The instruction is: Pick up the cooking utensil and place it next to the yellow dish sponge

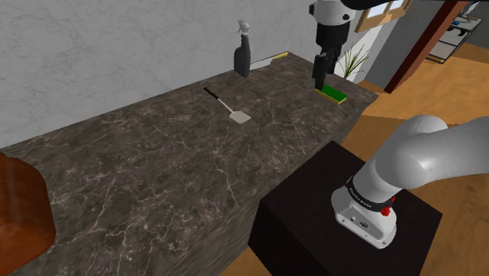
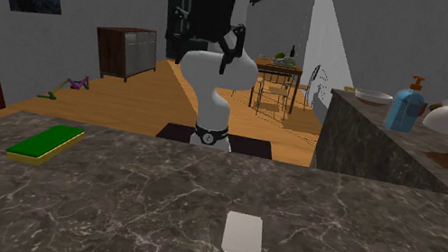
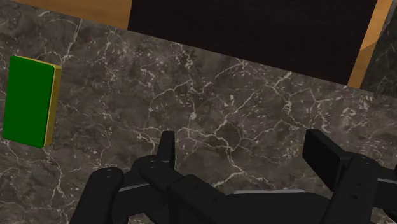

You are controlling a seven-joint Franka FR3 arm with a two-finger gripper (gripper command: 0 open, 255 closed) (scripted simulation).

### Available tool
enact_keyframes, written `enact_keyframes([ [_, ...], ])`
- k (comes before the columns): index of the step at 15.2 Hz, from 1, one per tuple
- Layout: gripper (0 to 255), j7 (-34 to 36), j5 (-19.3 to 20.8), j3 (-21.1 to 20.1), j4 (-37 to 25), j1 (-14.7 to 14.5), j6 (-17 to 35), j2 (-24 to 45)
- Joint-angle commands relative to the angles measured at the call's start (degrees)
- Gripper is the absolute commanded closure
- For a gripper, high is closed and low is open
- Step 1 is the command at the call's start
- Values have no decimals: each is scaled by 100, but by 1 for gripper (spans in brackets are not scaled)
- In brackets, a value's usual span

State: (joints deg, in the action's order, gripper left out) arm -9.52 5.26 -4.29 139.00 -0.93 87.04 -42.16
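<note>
Shoulder view puts the spatula point(image 1: 238, 115) flat on the counter point(image 1: 157, 157) at upper centre, well apart from the gripper point(image 1: 320, 82), fingers point(image 3: 324, 154) spread and empty, hanging by the sponge point(image 1: 331, 94) at upper right. That thin, low handle point(image 1: 217, 99) could skid away if the pinch lands shallow.

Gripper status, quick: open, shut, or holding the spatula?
Gripper: open, fingers apart, holding nothing. The spatula lies on the counter, away from it.
</note>
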Motion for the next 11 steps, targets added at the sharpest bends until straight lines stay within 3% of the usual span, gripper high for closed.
enact_keyframes([
  [1,0,0,0,0,0,0,0,0],
  [11,0,981,-429,-420,-192,-14,1861,1631],
])
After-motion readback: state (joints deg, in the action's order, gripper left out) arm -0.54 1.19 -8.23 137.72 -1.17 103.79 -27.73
